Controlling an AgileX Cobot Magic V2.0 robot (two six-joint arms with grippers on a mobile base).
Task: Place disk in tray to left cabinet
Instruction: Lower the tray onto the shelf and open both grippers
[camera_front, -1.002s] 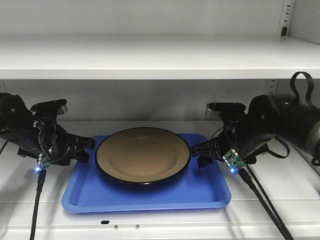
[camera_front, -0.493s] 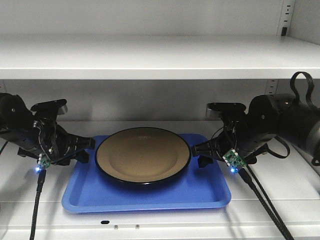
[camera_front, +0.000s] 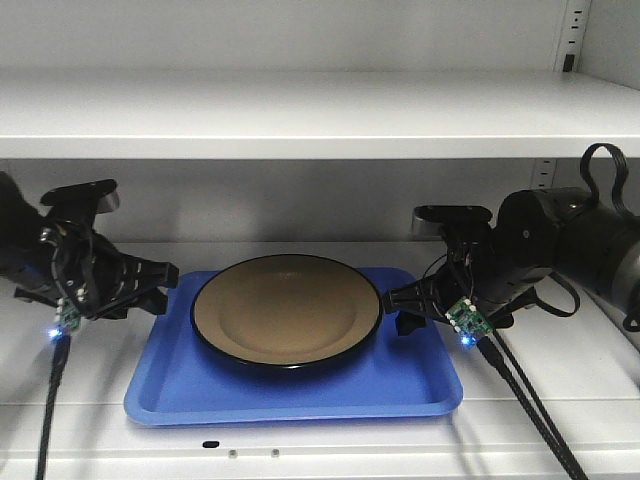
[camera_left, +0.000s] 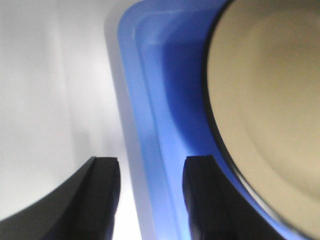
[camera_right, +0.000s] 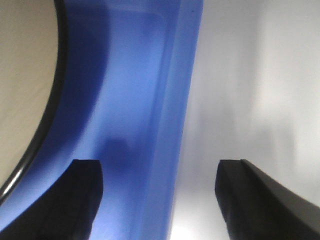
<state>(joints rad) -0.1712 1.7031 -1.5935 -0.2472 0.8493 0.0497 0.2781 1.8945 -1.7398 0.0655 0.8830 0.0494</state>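
Observation:
The tan disk (camera_front: 285, 310) with a thin black rim lies flat in the blue tray (camera_front: 300, 395). The tray rests on the lower shelf of the white left cabinet (camera_front: 300, 110). My left gripper (camera_front: 160, 285) is open just off the tray's left edge. In the left wrist view the tray rim (camera_left: 150, 125) runs between the fingers of that gripper (camera_left: 151, 167), with the disk (camera_left: 270, 100) to the right. My right gripper (camera_front: 398, 308) is open at the tray's right edge. In the right wrist view that gripper (camera_right: 159, 172) straddles the tray rim (camera_right: 175, 100), and the disk (camera_right: 25, 75) shows at left.
The upper shelf hangs low over both arms. A perforated rail (camera_front: 572, 35) runs up the back right corner. Black cables (camera_front: 520, 390) trail from the right arm over the shelf's front edge, and one cable (camera_front: 50, 400) hangs from the left arm.
My left gripper has drawn back to the left, away from the tray's left edge. The right gripper, tray and disk have not moved.

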